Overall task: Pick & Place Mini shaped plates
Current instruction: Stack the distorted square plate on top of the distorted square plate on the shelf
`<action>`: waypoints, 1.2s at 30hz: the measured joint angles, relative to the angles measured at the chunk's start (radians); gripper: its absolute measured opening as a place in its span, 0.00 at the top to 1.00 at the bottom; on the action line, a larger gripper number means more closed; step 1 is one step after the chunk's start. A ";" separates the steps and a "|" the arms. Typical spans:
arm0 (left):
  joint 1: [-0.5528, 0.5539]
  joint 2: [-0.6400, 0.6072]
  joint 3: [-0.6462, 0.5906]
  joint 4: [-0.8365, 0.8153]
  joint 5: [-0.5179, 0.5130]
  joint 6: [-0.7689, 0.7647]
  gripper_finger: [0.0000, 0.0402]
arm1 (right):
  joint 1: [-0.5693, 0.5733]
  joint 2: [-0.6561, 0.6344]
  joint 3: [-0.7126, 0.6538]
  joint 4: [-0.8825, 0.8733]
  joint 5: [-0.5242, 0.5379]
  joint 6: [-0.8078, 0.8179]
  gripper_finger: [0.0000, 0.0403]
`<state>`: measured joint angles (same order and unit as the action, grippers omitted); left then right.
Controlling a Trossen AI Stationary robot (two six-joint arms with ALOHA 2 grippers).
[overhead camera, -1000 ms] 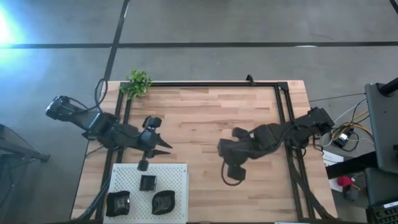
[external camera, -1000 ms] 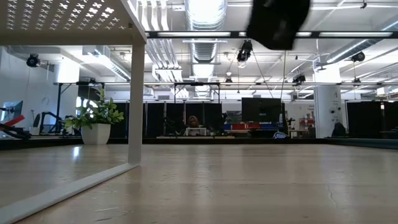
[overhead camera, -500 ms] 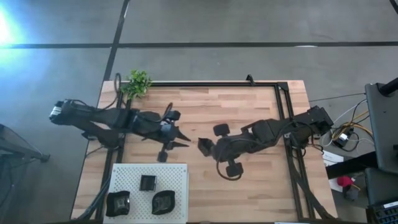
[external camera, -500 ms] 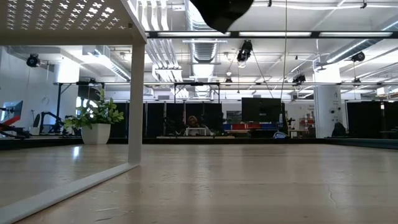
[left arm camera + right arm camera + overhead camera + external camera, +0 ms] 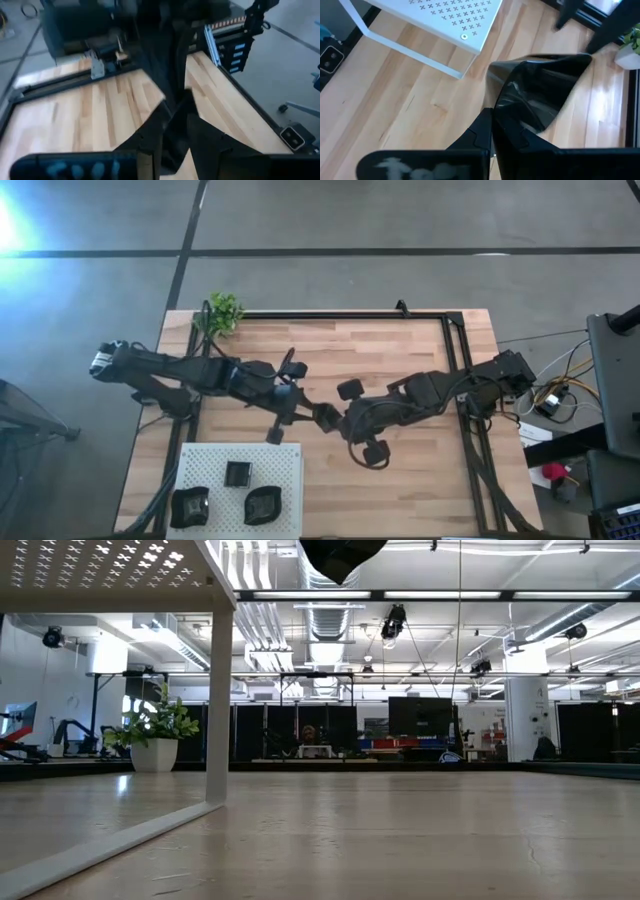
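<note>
On my far left, the left arm reaches from its corner of the worktop (image 5: 400,360) toward the middle. Behind it, the small green plant (image 5: 222,311) sits at the far edge. Nearer to me, at the front left, the white perforated board (image 5: 285,455) stands raised on legs and carries three dark plates. A small square plate (image 5: 238,474) sits near its middle, and two rounded plates (image 5: 190,507) (image 5: 263,505) sit along its front edge, all apart from one another. Moving to the centre, the left tool (image 5: 303,404) hangs above the wood with its fingers (image 5: 145,135) slightly open. In its wrist view a dark shape stands in the gap between them, but I cannot tell whether they touch it. Just to the right, the two tools meet nearly tip to tip. The right tool (image 5: 338,420) is pinched tight on the rim of a glossy dark mini shaped plate (image 5: 540,92), holding it in the air, clear of the worktop and tilted, pointing toward the left tool. In the low view I see only a dark mass at the very top, well above the boards. The right arm runs back from there to the right edge of the worktop.
</note>
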<state>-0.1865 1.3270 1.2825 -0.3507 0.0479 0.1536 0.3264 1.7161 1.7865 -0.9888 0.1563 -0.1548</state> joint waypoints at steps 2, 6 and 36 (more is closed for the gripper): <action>0.001 -0.002 0.018 0.002 0.000 0.015 0.79 | 0.000 0.000 -0.003 -0.001 0.000 -0.006 0.98; 0.002 0.001 0.029 -0.012 0.013 0.026 0.79 | 0.000 0.000 -0.004 0.000 0.000 -0.011 0.98; 0.043 0.120 0.107 -0.170 0.115 0.022 0.83 | -0.004 0.000 -0.006 -0.002 0.001 -0.039 0.98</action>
<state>-0.1432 1.4471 1.3893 -0.5209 0.1630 0.1760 0.3224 1.7164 1.7802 -0.9909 0.1573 -0.1941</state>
